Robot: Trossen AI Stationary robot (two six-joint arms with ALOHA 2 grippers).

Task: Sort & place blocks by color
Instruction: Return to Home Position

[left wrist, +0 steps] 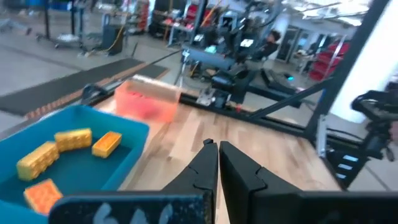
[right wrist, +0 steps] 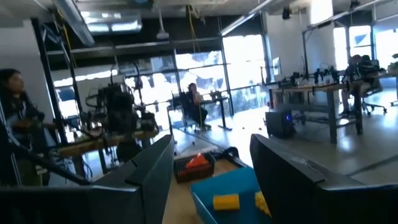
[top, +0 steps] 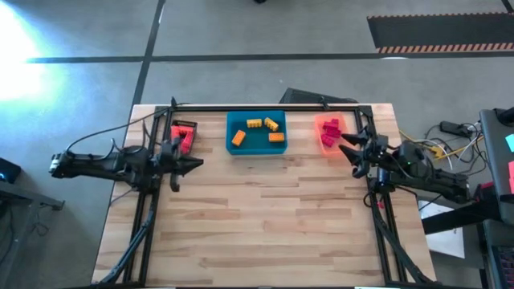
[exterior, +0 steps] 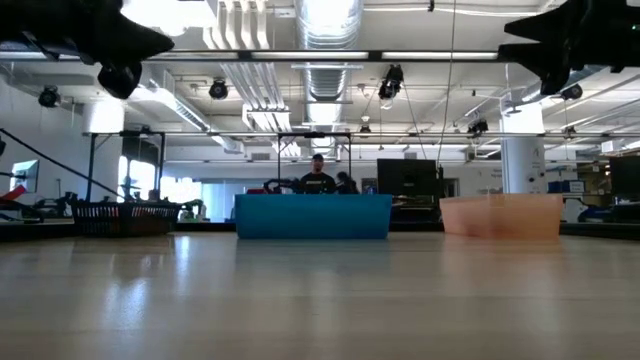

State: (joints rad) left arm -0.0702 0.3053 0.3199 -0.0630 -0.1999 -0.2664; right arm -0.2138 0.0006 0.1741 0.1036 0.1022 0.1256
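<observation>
Every block lies in a tray along the table's far edge. Red blocks [top: 184,136] sit in the black tray [top: 172,128] on the left. Several yellow-orange blocks [top: 255,124] are in the blue tray [top: 231,119] in the middle, and pink-magenta blocks [top: 331,132] fill the orange tray [top: 320,120] on the right. My left gripper [top: 197,163] hovers shut just near of the black tray, pointing toward the table's right; its shut fingers [left wrist: 217,152] show in the wrist view. My right gripper [top: 348,147] hangs open beside the orange tray, pointing left, with nothing between its fingers [right wrist: 211,168].
A black frame rail [top: 265,107] runs along the far edge behind the trays, and arm mounts stand at both sides. Bare wooden tabletop [top: 265,217] stretches from the trays to the near edge. People sit at desks in the room beyond the table.
</observation>
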